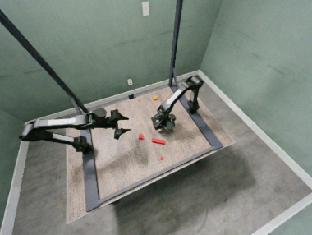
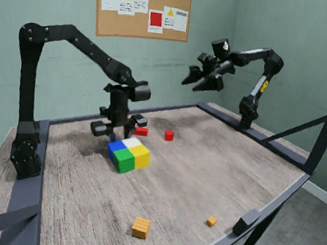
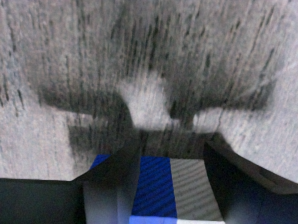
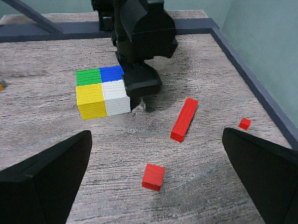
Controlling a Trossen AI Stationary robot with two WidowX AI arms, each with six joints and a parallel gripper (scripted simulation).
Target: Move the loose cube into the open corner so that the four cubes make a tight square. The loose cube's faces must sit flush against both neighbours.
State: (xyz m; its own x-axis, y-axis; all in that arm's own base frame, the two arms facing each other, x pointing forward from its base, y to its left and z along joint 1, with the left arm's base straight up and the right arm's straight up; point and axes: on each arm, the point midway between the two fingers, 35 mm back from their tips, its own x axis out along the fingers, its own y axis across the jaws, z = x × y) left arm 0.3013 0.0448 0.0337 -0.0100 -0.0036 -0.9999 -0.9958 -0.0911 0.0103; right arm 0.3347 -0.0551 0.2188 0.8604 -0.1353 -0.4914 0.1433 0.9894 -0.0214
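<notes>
The blue cube, white cube, green cube and yellow cube stand as a two-by-two square, with no gap visible between their tops. In the top view the left arm hides them. My left gripper is partly open and empty, pointing down close by the outer side of the blue and white cubes. Whether its fingers touch them is unclear. My right gripper is wide open and empty, high above the table.
A red bar, a red block and a tiny red cube lie beyond the square. Two orange blocks and a black box are on the opposite side.
</notes>
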